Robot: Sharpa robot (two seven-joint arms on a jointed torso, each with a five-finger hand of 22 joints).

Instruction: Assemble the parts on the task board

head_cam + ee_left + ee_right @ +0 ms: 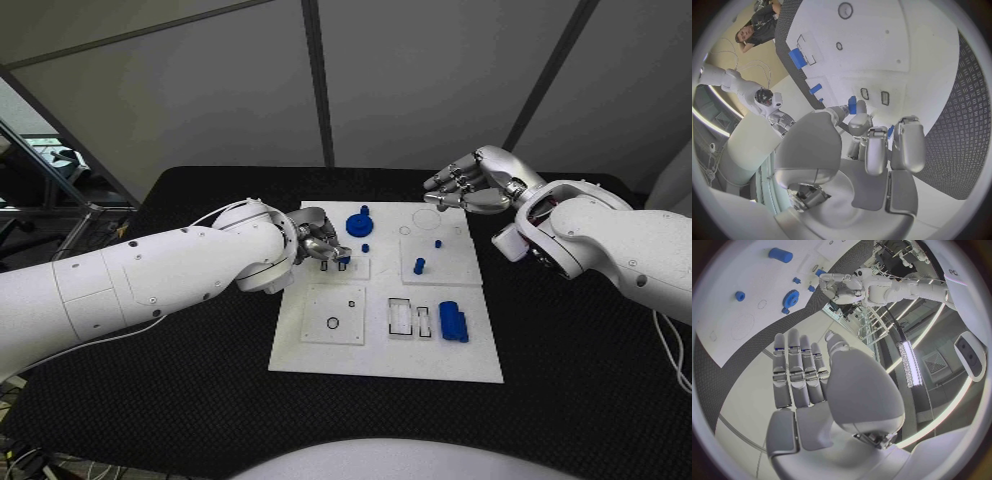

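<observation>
Pinching a small blue part (pixel 852 105), the left hand (pixel 320 246) shows no writing.

Blue part (pixel 852 105) between left hand's fingers (pixel 859 119)

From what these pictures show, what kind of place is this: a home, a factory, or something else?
Most likely a robotics lab or test cell. A white task board with small blue parts lies on a black table, plain grey partition panels stand behind it, and the left hand works at the board.
</observation>
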